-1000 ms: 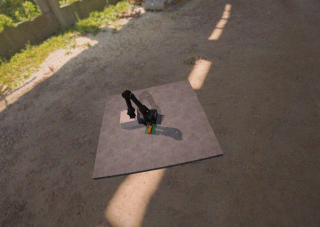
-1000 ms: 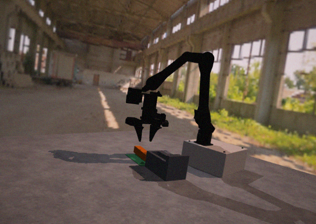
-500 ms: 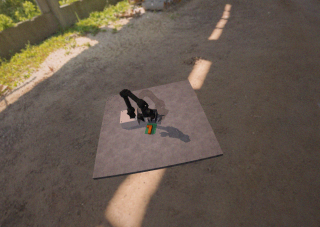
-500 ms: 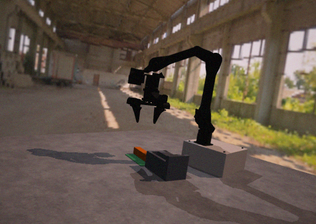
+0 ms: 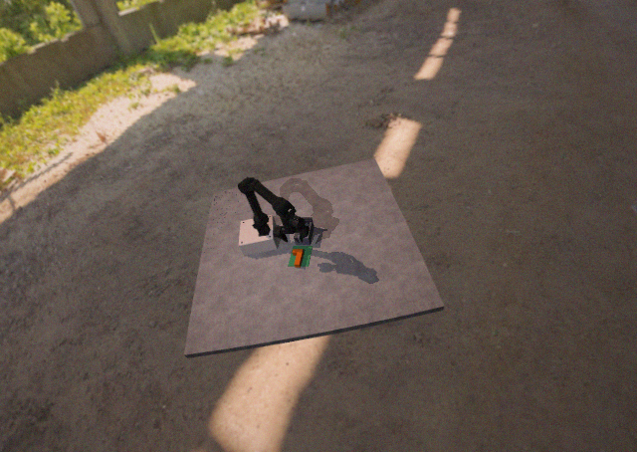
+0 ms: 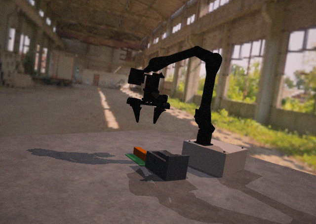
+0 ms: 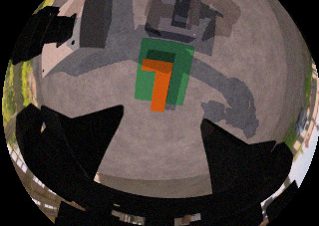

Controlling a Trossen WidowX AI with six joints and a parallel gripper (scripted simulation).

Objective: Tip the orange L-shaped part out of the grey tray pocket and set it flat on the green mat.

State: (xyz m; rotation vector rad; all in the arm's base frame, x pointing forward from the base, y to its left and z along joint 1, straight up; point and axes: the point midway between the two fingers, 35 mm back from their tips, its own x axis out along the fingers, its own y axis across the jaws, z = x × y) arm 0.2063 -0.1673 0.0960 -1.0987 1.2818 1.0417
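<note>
Fingers (image 6: 137, 114) stand open; tray (image 6: 167, 167) partly hides the part (image 6: 139, 153).

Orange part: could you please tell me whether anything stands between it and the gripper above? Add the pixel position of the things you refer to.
Nothing visible does: the open gripper (image 6: 146, 122) (image 7: 163, 116) hangs above the part (image 5: 298, 257) (image 6: 139, 153) (image 7: 160, 89), which already lies on the mat (image 5: 307, 257) (image 6: 135, 159) (image 7: 145, 90).

The orange L-shaped part (image 7: 160, 87) lies on the green mat (image 7: 145, 89); beyond the mat stands the grey tray (image 7: 171, 31).
</note>
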